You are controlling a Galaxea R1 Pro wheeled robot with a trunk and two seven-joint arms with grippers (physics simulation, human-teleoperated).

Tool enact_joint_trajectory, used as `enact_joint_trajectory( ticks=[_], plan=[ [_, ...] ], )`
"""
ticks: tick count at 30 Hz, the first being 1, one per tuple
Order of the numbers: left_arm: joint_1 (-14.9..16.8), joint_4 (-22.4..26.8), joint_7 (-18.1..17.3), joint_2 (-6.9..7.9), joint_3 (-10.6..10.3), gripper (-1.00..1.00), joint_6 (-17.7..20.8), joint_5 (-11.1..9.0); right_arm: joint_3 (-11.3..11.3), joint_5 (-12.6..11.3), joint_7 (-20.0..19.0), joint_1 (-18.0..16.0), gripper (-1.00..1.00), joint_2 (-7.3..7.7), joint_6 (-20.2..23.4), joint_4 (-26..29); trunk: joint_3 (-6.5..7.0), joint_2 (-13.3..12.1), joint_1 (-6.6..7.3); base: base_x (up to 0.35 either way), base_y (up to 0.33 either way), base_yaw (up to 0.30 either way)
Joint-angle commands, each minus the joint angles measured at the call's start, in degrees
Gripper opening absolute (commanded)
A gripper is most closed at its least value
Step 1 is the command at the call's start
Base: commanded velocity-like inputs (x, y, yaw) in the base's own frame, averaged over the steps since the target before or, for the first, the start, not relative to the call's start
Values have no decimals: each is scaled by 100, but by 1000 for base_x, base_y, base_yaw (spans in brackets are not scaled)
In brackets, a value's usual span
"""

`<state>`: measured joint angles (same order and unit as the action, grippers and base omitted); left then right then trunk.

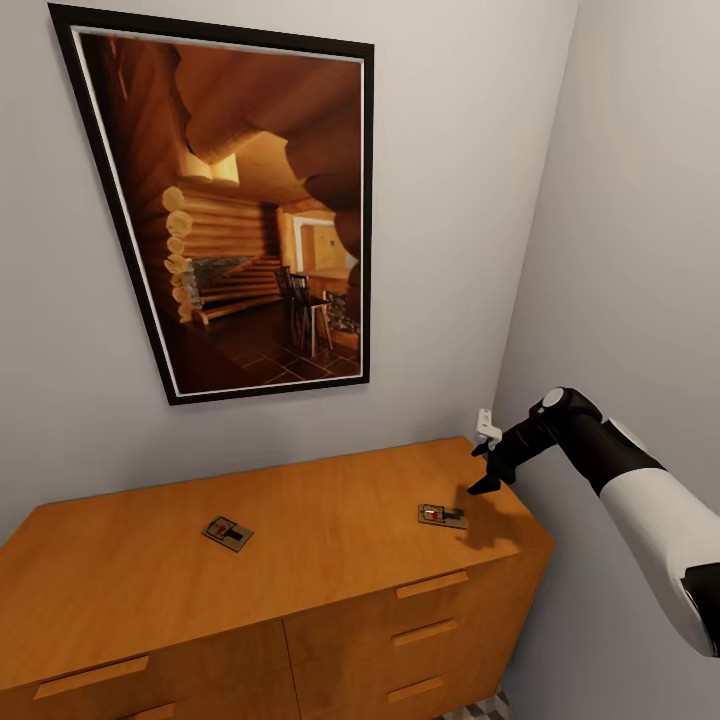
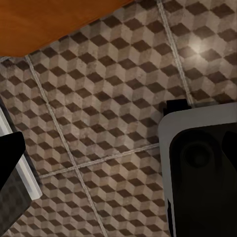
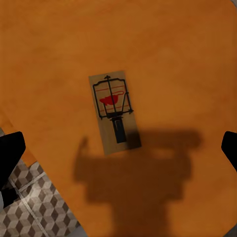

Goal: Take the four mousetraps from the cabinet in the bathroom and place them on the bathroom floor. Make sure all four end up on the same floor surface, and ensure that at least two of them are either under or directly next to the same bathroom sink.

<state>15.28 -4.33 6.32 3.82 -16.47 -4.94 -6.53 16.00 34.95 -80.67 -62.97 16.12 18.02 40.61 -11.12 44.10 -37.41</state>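
Overhead, a large framed picture (image 1: 235, 205) of a log-cabin interior hangs on the grey wall, above a long, low orange-brown cabinet (image 1: 130, 570) set in the room's corner. Its flat top takes up the lower part of the head view, with drawers and wooden bar handles (image 1: 431, 585) along its front. Beneath it lies the bathroom floor (image 2: 108, 108), tiled in a brown, beige and white cube pattern with pale grout lines; the left wrist view looks down on these tiles beside the cabinet's edge.

Two mousetraps lie flat on the cabinet top, well apart. One mousetrap (image 1: 228, 533) sits near the middle of the top. The other mousetrap (image 1: 442, 515) lies near the right end, close to the front edge; the right wrist view shows it as a small wooden board with dark wire and a red patch.

The right gripper (image 1: 487, 462) hovers above that right-hand trap without touching it, fingers spread wide, its shadow falling on the wood. Whether the left gripper (image 2: 94, 163) is wide or narrow cannot be told.
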Motion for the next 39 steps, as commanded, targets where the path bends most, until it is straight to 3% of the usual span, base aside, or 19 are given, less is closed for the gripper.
enact_joint_trajectory(
  ticks=[1,39],
  plan=[
    [10,-24,1,-4,-49,100,-42,-59,17,3,-18,-5,100,5,60,9,-9,7,-1,0,0,0],
    [2,-24,1,-4,-49,100,-42,-59,17,7,-19,-5,100,14,61,-72,-204,7,-1,0,0,0]
  ],
)
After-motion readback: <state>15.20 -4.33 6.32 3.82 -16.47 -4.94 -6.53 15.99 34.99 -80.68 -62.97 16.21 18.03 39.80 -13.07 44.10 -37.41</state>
